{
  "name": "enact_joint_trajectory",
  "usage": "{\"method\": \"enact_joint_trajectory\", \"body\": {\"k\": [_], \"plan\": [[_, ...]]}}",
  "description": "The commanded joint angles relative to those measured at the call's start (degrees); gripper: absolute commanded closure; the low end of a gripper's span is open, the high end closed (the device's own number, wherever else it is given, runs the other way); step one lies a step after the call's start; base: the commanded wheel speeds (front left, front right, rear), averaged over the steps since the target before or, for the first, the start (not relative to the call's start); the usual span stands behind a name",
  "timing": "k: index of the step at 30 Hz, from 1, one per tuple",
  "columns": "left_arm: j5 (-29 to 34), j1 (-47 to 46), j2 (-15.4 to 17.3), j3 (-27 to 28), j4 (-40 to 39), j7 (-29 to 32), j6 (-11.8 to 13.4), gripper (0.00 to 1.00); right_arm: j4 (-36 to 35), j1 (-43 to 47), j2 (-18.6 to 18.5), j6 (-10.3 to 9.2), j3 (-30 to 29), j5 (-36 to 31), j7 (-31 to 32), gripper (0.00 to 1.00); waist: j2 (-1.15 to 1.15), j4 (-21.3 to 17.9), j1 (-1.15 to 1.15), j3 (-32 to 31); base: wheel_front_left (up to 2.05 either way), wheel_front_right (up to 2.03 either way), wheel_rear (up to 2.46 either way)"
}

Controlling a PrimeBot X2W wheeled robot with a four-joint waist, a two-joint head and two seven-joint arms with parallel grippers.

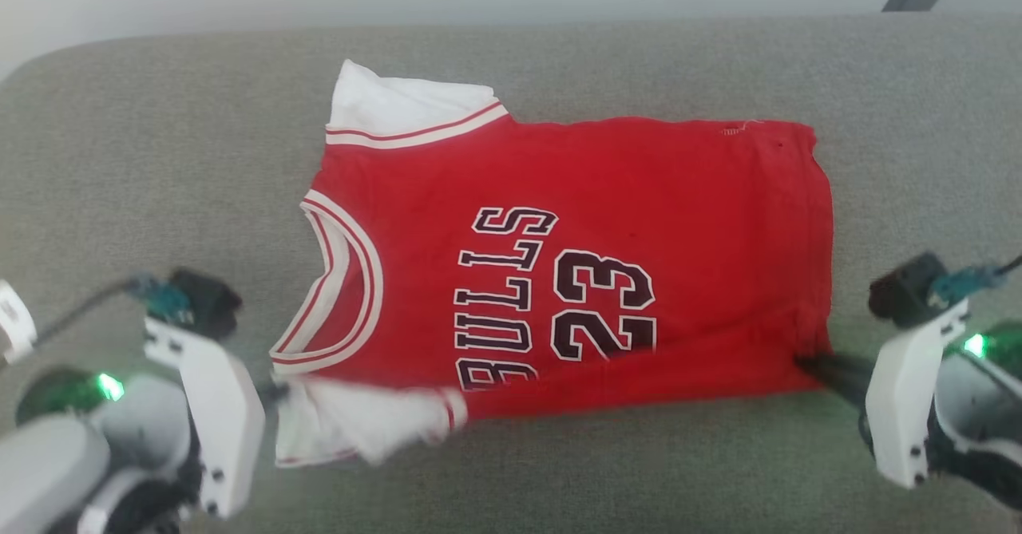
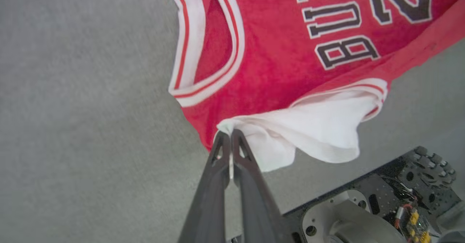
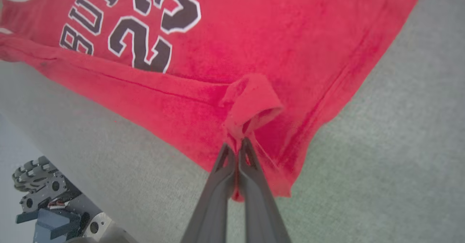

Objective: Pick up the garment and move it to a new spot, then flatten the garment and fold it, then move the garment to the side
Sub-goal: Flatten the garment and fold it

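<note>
The garment (image 1: 559, 270), a red jersey with black "BULLS 23" lettering and white sleeves, lies spread sideways on the grey cushion, collar to the left. Its near long edge is folded over a little onto the lettering. My left gripper (image 2: 230, 136) is shut on the white near sleeve (image 2: 319, 126), pinching its edge by the shoulder. It shows in the head view at the lower left (image 1: 275, 394). My right gripper (image 3: 238, 146) is shut on a bunched bit of red hem (image 3: 252, 103) at the garment's near right corner, seen at the lower right (image 1: 806, 362).
The grey fabric cushion (image 1: 160, 159) stretches wide on every side of the garment, with its far edge near the top of the head view. The robot's dark base with metal parts (image 2: 381, 206) sits just below the cushion's near edge (image 3: 47, 195).
</note>
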Motion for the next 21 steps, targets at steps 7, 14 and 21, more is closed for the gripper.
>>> {"method": "enact_joint_trajectory", "body": {"k": [7, 14, 21], "plan": [[4.06, -10.97, -2.06, 1.74, 6.56, 1.87, -5.32, 1.0, 1.33, -7.28, 3.71, -0.04, -3.12, -4.7, -0.53, 1.0, 0.0, -1.65, 0.0, 2.67, 0.0, 0.0, 0.0], [8.28, -21.11, -8.42, 0.56, 18.61, 2.26, -11.77, 1.0, 6.96, -14.79, 7.46, -0.04, -2.21, -7.97, -1.16, 1.0, 0.0, -2.66, 0.0, 5.92, 0.0, 0.0, 0.0], [10.19, -26.51, -14.8, -1.86, 31.62, 2.36, -17.18, 1.0, 13.91, -19.89, 10.82, -0.04, 1.09, -8.26, -2.06, 1.0, 0.0, -3.29, 0.0, 8.88, 0.0, 0.0, 0.0]]}}
